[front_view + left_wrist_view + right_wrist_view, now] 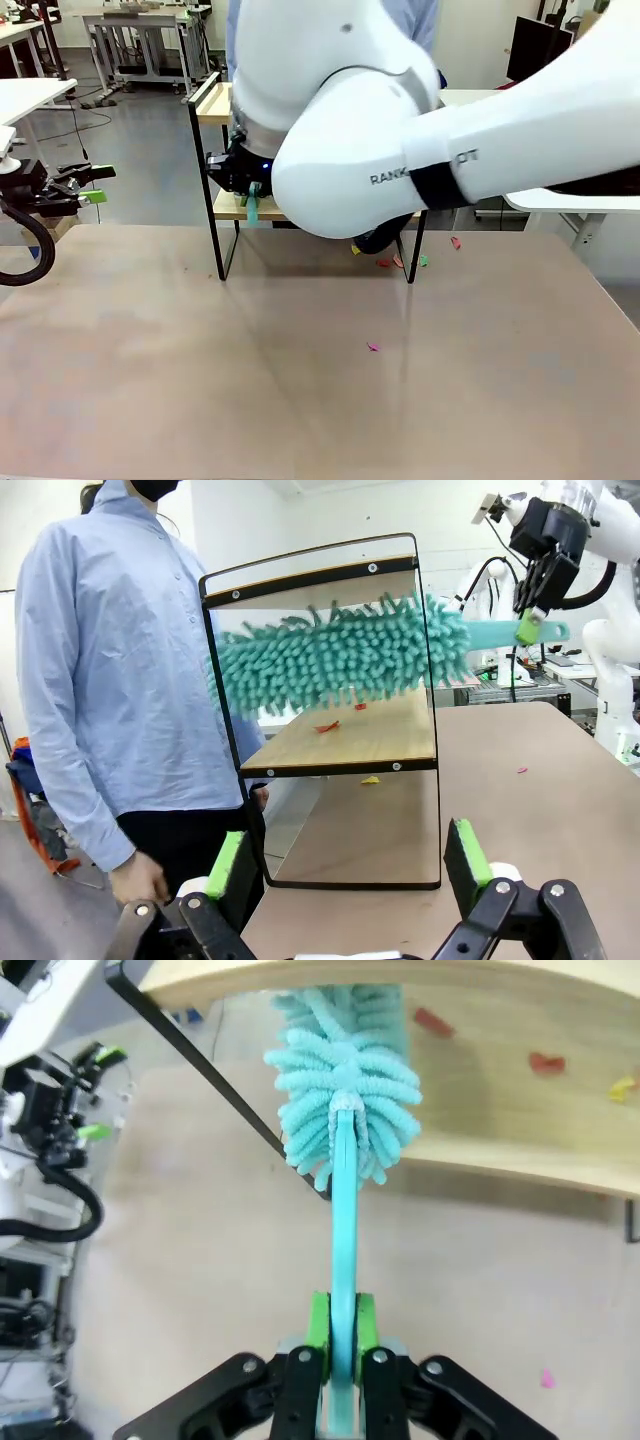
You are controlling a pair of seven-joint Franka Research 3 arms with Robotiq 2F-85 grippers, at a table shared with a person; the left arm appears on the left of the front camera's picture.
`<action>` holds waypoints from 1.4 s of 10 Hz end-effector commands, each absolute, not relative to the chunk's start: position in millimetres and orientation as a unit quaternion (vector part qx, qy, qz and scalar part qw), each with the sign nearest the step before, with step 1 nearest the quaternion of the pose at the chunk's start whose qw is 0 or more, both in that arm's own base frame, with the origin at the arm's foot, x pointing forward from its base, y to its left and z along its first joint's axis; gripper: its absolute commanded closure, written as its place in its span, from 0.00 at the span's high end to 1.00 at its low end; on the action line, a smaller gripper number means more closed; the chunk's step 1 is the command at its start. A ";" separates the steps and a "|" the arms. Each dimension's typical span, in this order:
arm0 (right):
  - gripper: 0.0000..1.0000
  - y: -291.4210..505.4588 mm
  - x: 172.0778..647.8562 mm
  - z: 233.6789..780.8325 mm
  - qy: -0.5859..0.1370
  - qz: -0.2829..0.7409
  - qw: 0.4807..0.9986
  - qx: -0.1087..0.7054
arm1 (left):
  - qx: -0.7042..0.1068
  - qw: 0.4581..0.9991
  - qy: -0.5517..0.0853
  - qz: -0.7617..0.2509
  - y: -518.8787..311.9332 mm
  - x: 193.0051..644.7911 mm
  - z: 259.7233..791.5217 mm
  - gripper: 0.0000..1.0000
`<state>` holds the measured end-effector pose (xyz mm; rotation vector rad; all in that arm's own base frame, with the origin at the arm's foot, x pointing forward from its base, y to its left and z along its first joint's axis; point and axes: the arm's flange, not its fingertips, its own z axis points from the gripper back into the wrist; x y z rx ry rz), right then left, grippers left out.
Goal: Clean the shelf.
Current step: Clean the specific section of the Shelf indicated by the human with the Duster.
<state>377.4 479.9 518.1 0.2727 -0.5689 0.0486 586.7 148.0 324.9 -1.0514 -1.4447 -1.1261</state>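
Pale bench (300, 400) out front, with an open workshop floor and more tables behind it. The shelf (300, 748) stands upright toward the far edge of the bench, a little left of centre, and the front view has it half hidden behind the big white right arm (400, 150) reaching across. The right tool (341, 1325) is pressed together, its green pads pinching the flat handle of a teal duster (340, 655). The fluffy head of that duster is in between the two boards, lifted clear of the lower one and close under the upper one. Whether its bristles brush the upper board, I cannot tell. Red scraps (327, 726) lie on the lower board below the duster head, a yellow scrap (371, 779) shows just below that board's front edge, and a pink scrap (373, 347) sits alone on the open bench, well apart from the legs. Over on the left side of the bench, the left tool (347, 860) hangs with its fingers spread wide, nothing between them. A person (110, 680) in a light blue shirt stands just beside the shelf at its far side.
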 end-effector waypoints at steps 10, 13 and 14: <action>0.13 431.1 401.9 482.8 -0.205 -0.031 0.971 0.122 | -0.432 0.490 -0.594 -0.470 147.0 584.0 328.1 1.00; 0.13 333.8 391.0 477.8 -0.200 -0.061 0.971 0.112 | -0.432 0.490 -0.594 -0.470 147.0 584.0 328.1 1.00; 0.13 295.1 384.3 478.6 -0.201 -0.078 0.970 0.110 | -0.432 0.490 -0.594 -0.470 147.0 584.0 328.1 1.00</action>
